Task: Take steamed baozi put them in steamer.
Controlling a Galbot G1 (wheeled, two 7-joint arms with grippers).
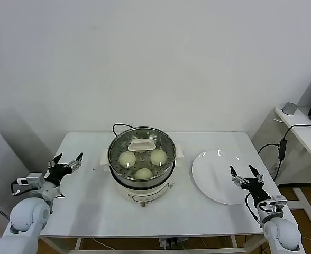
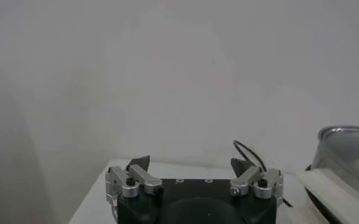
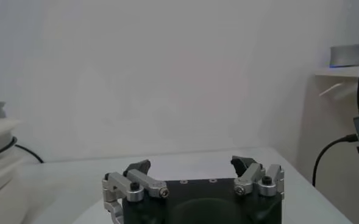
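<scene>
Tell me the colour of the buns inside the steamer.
The round buns in the shiny steel steamer are cream-white, clearest in the head view.

Head view: high, looking forward and down over desk [image 1: 92,211]. Wrist views: low behind each hand, level toward wall; left one shares steamer [image 1: 141,159] [image 2: 348,152] with head view.

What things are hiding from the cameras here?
- Fourth round cream-white bun: the head view shows three in the shiny steel steamer pot; its beige-handled lid covers the rest.
- Steamer in the left wrist view: cut by the edge.
- Flat white plate: partly hidden in the right wrist view.
</scene>
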